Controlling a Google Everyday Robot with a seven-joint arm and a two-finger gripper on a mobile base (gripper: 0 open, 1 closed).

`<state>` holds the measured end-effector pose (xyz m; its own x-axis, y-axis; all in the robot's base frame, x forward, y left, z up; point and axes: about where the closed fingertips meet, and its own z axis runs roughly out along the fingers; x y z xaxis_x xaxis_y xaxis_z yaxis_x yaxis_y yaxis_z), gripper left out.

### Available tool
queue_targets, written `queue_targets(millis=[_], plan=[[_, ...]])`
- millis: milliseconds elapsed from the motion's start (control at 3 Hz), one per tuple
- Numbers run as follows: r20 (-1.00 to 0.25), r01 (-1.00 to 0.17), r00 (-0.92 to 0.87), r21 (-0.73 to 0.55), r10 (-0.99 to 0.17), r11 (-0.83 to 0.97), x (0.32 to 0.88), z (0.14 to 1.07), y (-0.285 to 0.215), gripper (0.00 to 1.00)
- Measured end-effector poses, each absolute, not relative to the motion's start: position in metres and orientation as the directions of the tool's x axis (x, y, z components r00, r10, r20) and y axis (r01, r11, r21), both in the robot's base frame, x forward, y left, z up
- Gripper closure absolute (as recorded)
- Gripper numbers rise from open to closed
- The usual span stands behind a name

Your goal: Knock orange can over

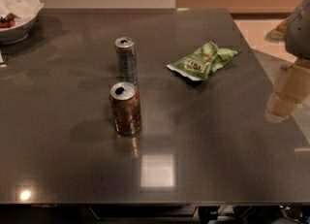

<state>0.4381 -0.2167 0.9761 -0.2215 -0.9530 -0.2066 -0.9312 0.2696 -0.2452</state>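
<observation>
The orange can [126, 108] stands upright on the dark grey table [203, 136], a little left of centre, with its silver top and pull-tab hole facing up. A slimmer silver-grey can [125, 59] stands upright just behind it. My gripper [285, 93] shows as a pale tan shape under a grey arm part [300, 26] at the right edge of the view, its fingertips over the table's right edge. It is far to the right of the orange can and touches nothing.
A green chip bag [202, 61] lies flat to the right of the silver-grey can. A white bowl [17, 17] with red food stands at the table's far left corner. The table's front edge [155, 201] runs along the bottom of the view.
</observation>
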Motion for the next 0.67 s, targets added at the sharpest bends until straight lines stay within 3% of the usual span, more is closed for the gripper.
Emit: queue_targets(millis=[667], plan=[[-0.238,-0.935,-0.200,-0.243,-0.950,0.258,0.4393,0.9754,-0.2079,0.00]])
